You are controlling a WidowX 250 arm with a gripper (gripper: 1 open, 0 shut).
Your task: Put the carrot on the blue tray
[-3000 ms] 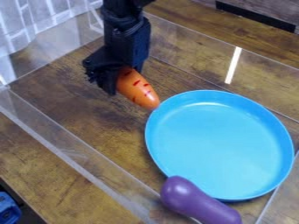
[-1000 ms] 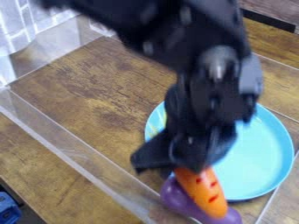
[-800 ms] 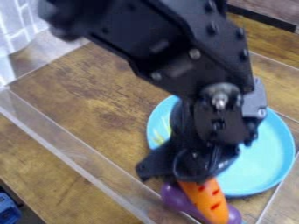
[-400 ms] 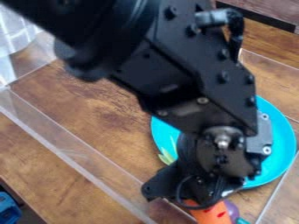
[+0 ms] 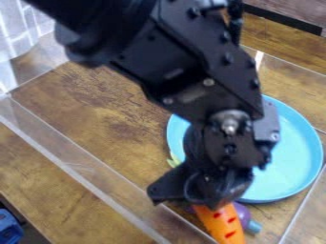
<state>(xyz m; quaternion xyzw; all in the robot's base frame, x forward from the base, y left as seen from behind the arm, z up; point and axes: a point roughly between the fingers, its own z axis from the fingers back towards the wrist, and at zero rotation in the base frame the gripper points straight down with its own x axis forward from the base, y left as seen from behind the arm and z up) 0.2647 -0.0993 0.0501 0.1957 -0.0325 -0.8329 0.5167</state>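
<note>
The black arm fills the middle of the view, and its gripper point(image 5: 208, 198) is shut on the carrot point(image 5: 219, 225). That carrot is orange with dark stripes; it hangs point-down at the bottom edge of the frame, its green top poking out left of the jaws. It sits in front of the near rim of the blue tray point(image 5: 289, 154), a round light-blue plate whose left half the arm covers. Whether the carrot is over the tray or just off its edge I cannot tell.
A sliver of the purple eggplant point(image 5: 250, 227) shows right of the carrot, close to the tray's near rim. A clear plastic wall point(image 5: 76, 167) runs diagonally across the wooden table point(image 5: 76, 105) on the left. A blue object point(image 5: 7, 229) lies at the bottom left corner.
The arm has swung toward the camera and lower in the frame, carrying the carrot with it. The eggplant, plainly seen before, is now almost wholly covered.
</note>
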